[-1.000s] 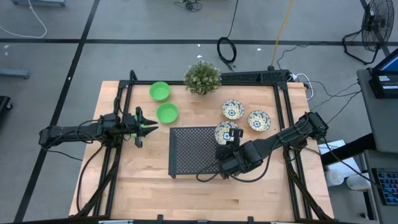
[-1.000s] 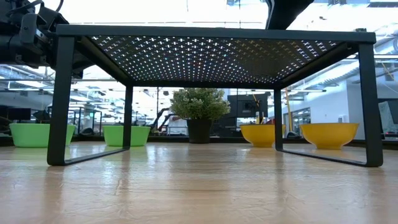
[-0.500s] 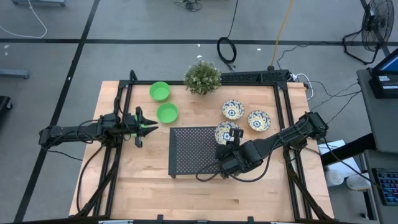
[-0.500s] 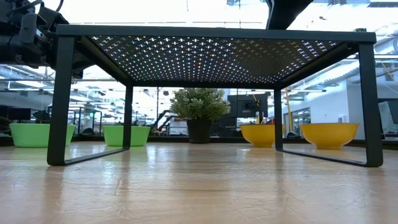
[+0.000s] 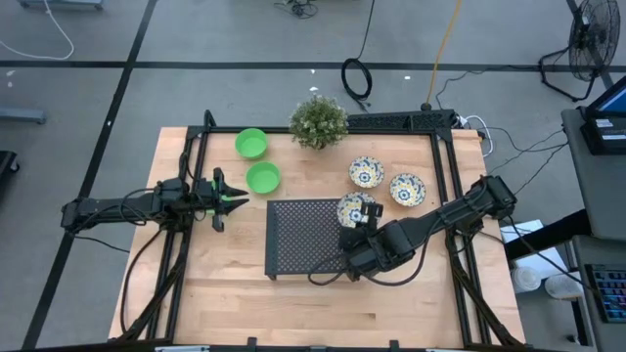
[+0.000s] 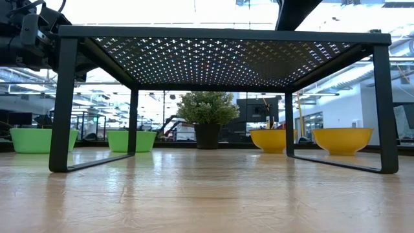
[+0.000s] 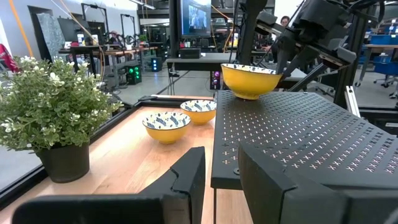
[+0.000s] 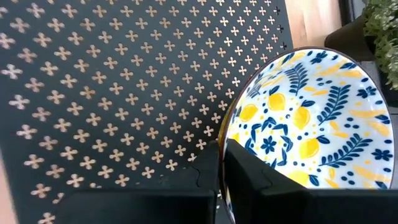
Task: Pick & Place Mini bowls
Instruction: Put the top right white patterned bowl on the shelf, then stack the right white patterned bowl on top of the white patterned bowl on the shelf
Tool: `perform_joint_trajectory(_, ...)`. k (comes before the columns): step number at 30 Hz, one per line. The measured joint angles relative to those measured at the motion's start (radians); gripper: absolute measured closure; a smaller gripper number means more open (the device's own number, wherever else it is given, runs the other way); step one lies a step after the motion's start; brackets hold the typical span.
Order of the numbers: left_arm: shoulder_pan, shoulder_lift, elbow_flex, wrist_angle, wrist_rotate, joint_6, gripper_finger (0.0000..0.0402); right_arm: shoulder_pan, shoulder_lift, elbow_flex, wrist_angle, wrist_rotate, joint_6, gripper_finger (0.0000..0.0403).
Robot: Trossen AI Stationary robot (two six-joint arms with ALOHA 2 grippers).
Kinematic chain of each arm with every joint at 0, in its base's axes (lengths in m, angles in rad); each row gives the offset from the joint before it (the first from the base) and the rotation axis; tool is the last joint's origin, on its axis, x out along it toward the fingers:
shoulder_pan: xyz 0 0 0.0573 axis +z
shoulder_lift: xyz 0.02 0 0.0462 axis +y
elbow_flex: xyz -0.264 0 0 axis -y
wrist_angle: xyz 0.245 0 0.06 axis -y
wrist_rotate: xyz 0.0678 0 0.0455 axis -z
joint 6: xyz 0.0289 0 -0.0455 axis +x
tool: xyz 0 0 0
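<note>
From overhead I see the wooden table [image 5: 225, 293] with the black perforated rack [image 5: 303, 238] at its centre. The right gripper [image 5: 364, 217] sits over the rack's far right corner, its fingers pinched on the rim of a floral bowl [image 5: 354, 207] that rests on the rack top. In the right wrist view the two dark fingers [image 8: 249, 177] clamp that rim between them, one inside the bowl [image 8: 311, 124] and one outside — a narrow grip on thin ceramic. The left wrist view shows the same bowl [image 7: 250, 79] upright on the perforated surface, yellow on the outside, with the right arm's gripper [image 7: 289, 46] at its edge.

Two more floral bowls stand on the table beyond the rack, near each other but apart: one [image 5: 366, 173] closer to the potted plant [image 5: 318, 121], the other [image 5: 407, 189] further right. The three green bowls lie left of the plant — one [image 5: 251, 144] near the table's far edge, another just beyond the rack's far left corner, the third mostly hidden beneath the left gripper.

The left gripper [image 5: 235, 198] hovers left of the rack, over the third green bowl, holding nothing; its fingers [image 7: 186, 180] stand partly apart in the left wrist view.

From table height, two green bowls [image 6: 40, 140] [image 6: 131, 140] and two yellow-sided bowls [image 6: 341, 140] [image 6: 270, 140] appear under the rack's top.
</note>
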Motion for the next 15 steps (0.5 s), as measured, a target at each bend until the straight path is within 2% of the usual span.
perform_joint_trajectory(15, 0.0, 0.0, 0.0, 0.0, 0.0, 0.0, 0.0302, 0.0, -0.088, 0.0, 0.038, 0.0, 0.021, 0.0289)
